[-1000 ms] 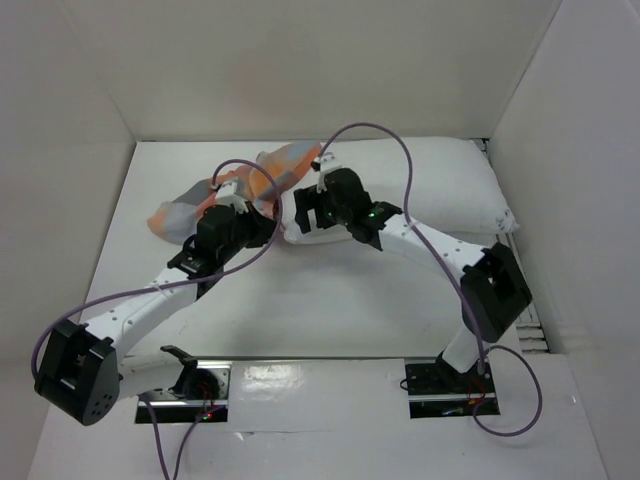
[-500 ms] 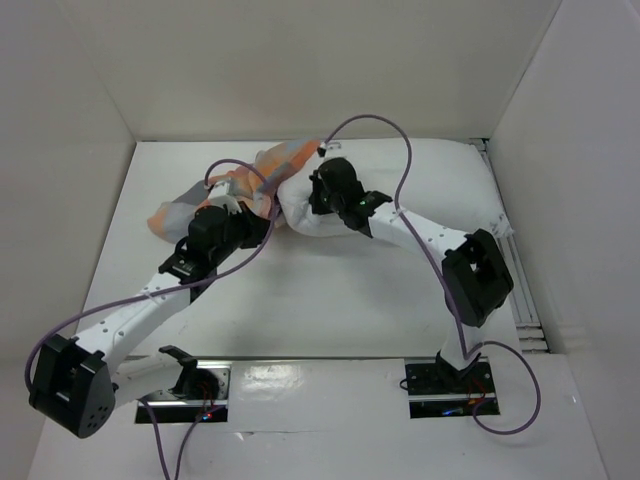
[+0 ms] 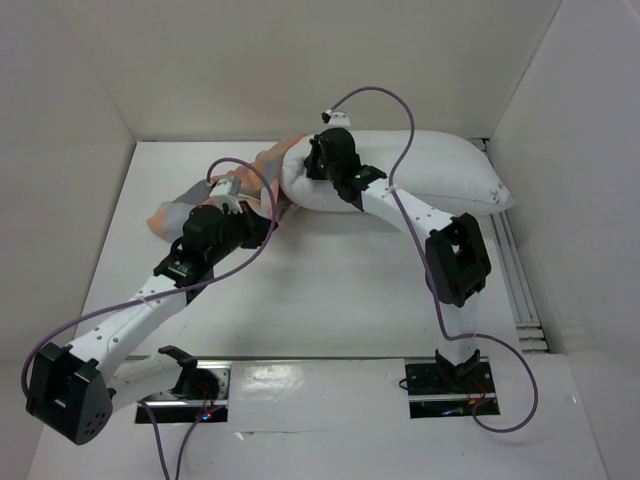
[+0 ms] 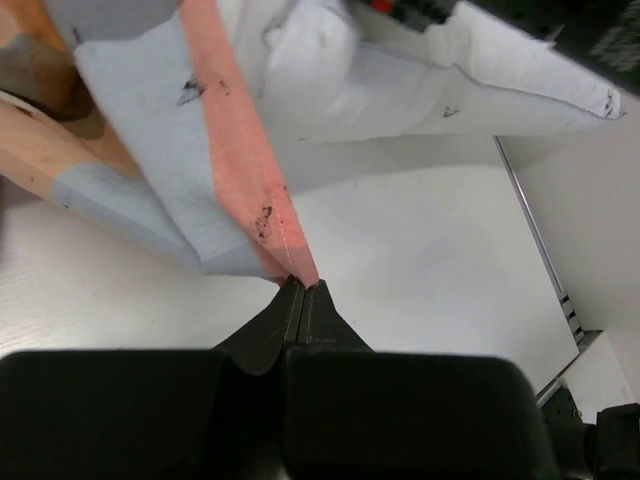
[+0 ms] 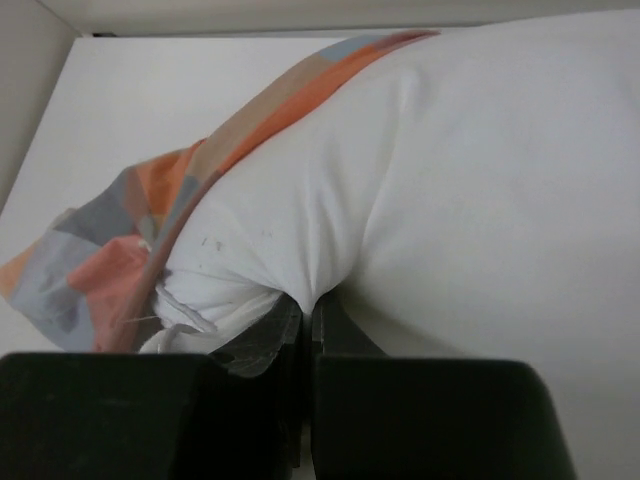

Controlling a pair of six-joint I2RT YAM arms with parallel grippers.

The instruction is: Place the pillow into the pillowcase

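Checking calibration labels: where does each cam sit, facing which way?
Top external: above and behind the bases, looking down on the table; left arm and right arm show.
Left wrist: on the left arm, looking along the left gripper, shut on the pillowcase edge.
Right wrist: on the right arm, looking along the right gripper, pinching the pillow.
Shared: pillow and pillowcase, both wrist views.
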